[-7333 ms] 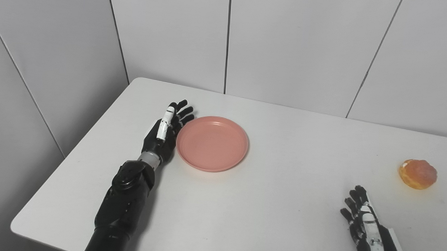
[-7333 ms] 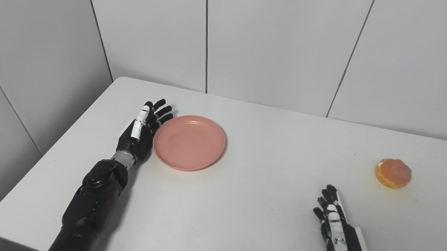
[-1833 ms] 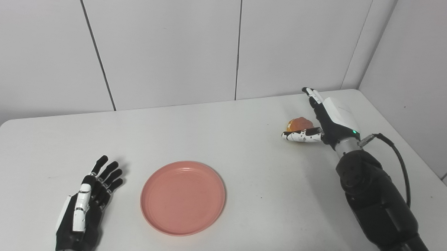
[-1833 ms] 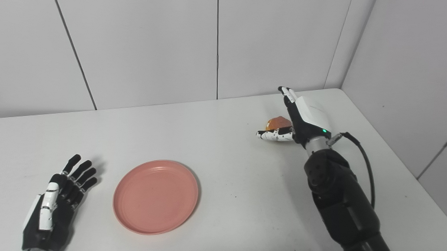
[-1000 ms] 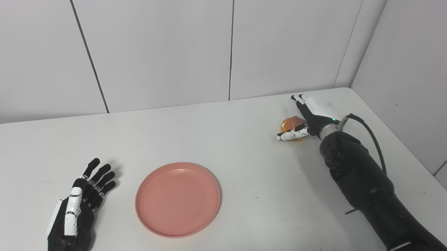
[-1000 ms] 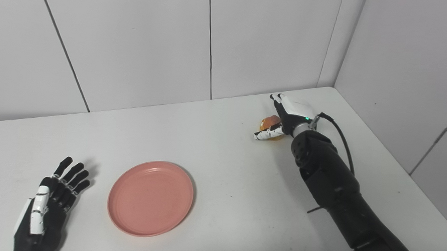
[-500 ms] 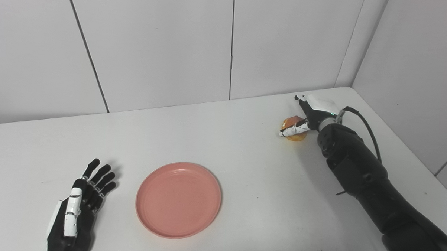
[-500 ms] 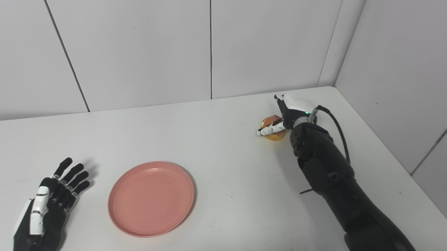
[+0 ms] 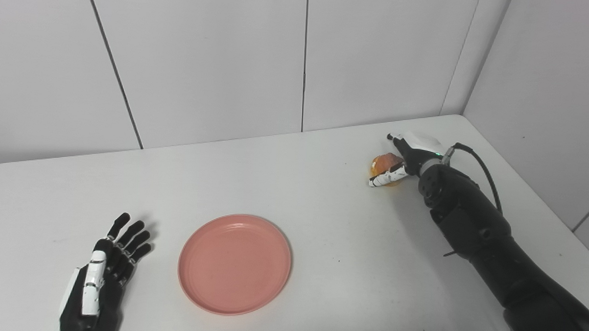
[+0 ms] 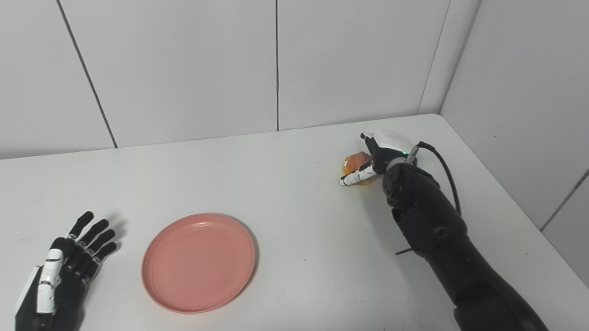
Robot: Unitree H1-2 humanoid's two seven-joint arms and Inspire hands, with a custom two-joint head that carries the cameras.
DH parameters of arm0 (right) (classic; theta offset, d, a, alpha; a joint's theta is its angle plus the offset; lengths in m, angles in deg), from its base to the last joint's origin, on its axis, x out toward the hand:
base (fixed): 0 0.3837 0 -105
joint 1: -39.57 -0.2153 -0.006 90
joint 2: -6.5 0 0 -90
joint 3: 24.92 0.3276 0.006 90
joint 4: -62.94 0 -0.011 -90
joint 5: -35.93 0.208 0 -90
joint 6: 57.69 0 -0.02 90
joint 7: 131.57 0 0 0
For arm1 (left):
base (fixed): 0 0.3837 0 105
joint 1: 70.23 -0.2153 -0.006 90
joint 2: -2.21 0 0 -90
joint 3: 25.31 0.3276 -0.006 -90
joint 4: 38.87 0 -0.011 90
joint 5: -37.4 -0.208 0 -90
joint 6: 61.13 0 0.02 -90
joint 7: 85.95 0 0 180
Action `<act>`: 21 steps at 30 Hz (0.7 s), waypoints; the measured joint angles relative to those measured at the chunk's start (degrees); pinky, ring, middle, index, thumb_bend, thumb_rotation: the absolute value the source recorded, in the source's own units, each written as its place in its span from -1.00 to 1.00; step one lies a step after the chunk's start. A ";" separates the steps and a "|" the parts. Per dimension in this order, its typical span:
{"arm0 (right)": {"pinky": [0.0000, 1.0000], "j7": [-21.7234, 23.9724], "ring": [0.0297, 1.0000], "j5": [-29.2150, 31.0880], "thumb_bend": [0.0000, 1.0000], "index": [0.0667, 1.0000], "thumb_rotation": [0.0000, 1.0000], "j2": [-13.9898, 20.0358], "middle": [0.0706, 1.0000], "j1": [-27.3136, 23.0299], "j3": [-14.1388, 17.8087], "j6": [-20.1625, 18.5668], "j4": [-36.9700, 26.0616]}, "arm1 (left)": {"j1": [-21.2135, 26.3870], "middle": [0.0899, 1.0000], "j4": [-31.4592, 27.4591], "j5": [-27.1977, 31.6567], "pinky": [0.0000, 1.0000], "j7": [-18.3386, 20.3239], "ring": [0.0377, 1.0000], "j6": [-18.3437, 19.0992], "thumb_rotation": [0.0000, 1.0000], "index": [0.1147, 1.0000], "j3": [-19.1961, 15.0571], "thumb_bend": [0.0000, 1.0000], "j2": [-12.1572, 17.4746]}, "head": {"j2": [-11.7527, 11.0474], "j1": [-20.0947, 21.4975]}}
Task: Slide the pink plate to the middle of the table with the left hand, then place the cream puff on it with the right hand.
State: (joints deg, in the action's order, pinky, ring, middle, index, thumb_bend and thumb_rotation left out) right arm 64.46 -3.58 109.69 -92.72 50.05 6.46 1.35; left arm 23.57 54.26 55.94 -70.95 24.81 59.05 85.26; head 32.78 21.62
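The pink plate (image 9: 234, 264) lies flat on the white table (image 9: 322, 210), left of the middle and near the front edge. My left hand (image 9: 99, 288) rests open on the table to the plate's left, not touching it. The golden cream puff (image 9: 383, 163) sits at the far right of the table. My right hand (image 9: 406, 154) wraps it from the right. Its fingers curl over the puff's far side and its thumb (image 10: 355, 177) presses along the near side. The puff still sits on the table.
Grey wall panels (image 9: 303, 63) close off the table at the back and on the right. A black cable (image 9: 485, 174) loops from my right wrist along the forearm. The table's right edge runs close to my right arm.
Over the last second my right hand has sunk onto the cream puff and its fingers and thumb have closed in around it. The plate and my left hand stay put.
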 measured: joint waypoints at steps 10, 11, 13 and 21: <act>0.61 1.70 0.84 0.94 0.89 0.83 -0.41 -0.02 0.89 -0.60 -0.43 -0.27 0.61 | -0.16 0.76 -0.16 0.02 0.74 0.00 0.75 0.74 1.00 0.78 -0.21 -0.08 0.03 | 0.18 -0.18; 0.65 1.70 0.86 1.05 0.86 0.82 -0.46 -0.02 0.89 -0.76 -0.51 -0.26 0.87 | -0.16 0.76 -0.17 0.02 0.74 0.00 0.75 0.77 1.00 0.77 -0.23 -0.07 0.01 | 0.18 -0.18; 0.68 1.57 0.84 1.55 0.80 0.79 -0.54 -0.03 0.88 -1.14 -0.54 -0.21 1.48 | -0.16 0.75 -0.19 0.02 0.73 0.00 0.74 0.79 1.00 0.76 -0.27 -0.08 -0.02 | 0.18 -0.26; 0.14 0.13 0.44 2.22 0.71 0.71 -0.72 0.01 0.59 -2.05 -1.11 0.29 3.39 | -0.27 0.78 -0.39 -0.04 0.78 -0.01 0.77 0.89 1.00 0.80 -0.25 -0.02 -0.01 | 0.53 -0.62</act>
State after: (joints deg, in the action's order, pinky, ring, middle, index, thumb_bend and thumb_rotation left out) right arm 64.59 -1.36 109.70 -94.77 48.93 6.75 4.74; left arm 23.29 53.87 55.90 -70.96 25.70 58.80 85.25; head 33.31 21.01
